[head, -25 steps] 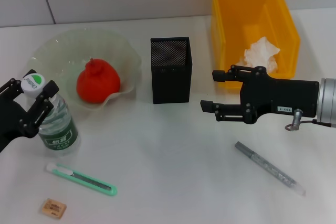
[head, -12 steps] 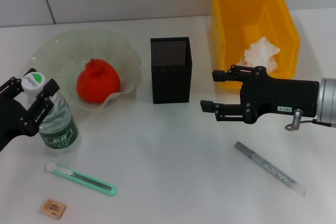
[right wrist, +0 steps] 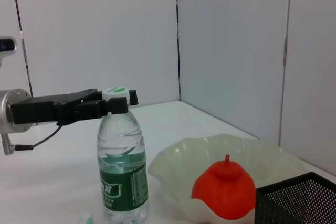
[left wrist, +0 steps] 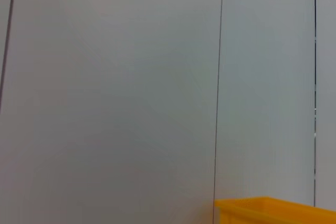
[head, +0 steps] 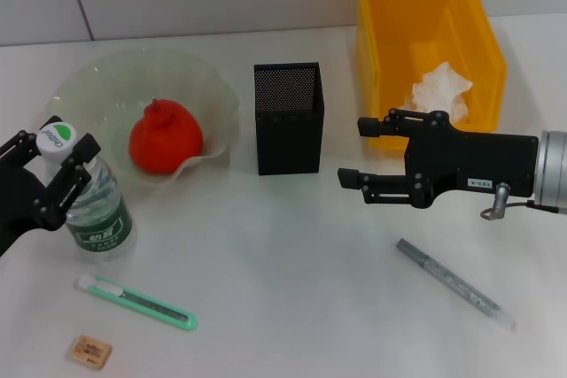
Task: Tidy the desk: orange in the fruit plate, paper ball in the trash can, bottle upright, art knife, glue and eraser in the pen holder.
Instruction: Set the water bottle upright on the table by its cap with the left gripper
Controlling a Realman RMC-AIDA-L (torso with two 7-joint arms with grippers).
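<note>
The bottle (head: 96,210) (right wrist: 122,166) stands upright at the left front of the table, and my left gripper (head: 60,150) (right wrist: 119,103) is shut on its neck just under the white cap. The orange (head: 166,137) (right wrist: 226,190) lies in the clear fruit plate (head: 208,86). In the yellow trash can (head: 425,6) sits the paper ball (head: 441,90). My right gripper (head: 351,150) hovers open in front of the can, holding nothing. The black mesh pen holder (head: 289,119) stands mid-table. The green art knife (head: 137,300), the eraser (head: 91,351) and the grey glue stick (head: 454,283) lie flat on the table.
The white wall runs along the far edge of the table. A corner of the yellow trash can (left wrist: 273,211) shows in the left wrist view below that wall. The plate stands close behind the bottle, and the knife lies just in front of it.
</note>
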